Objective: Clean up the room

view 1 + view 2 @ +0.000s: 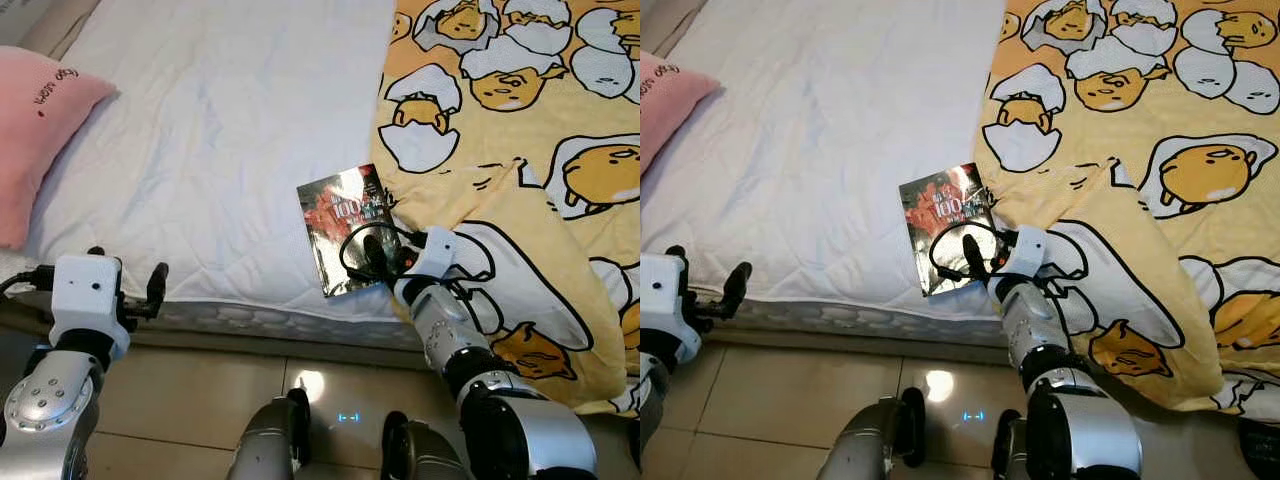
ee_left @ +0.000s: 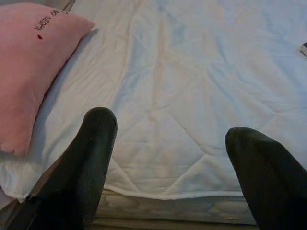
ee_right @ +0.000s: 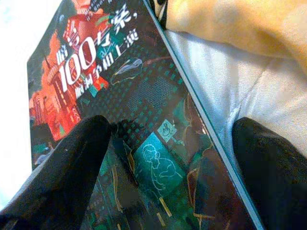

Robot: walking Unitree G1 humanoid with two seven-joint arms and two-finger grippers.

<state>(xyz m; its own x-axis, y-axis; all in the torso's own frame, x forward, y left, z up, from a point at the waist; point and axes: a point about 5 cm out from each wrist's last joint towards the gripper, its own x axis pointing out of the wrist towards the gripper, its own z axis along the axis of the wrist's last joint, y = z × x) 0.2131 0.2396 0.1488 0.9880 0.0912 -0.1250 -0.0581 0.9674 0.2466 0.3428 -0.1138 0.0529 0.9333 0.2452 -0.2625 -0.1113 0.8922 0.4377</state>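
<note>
While flat on bed (image 1: pixel 220 150): book (image 1: pixel 343 230), thin, glossy, likely light and slippery.
Grip: near edge, by blanket (image 1: pixel 520 180).
Right gripper (image 3: pixel 172 158): jaws wide, over cover.
Left gripper (image 2: pixel 172 158): jaws wide, idle.

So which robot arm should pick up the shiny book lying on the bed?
Right. The right gripper is already over the glossy dark-and-red paperback book on the white quilted mattress, fingers open, one on the cover. The left gripper hangs open at the mattress edge, nearer the pink pillow.

large white "100" on the book (image 3: pixel 129 124) cover, small unreadable script on the pink pillow (image 1: pixel 40 130)
</note>
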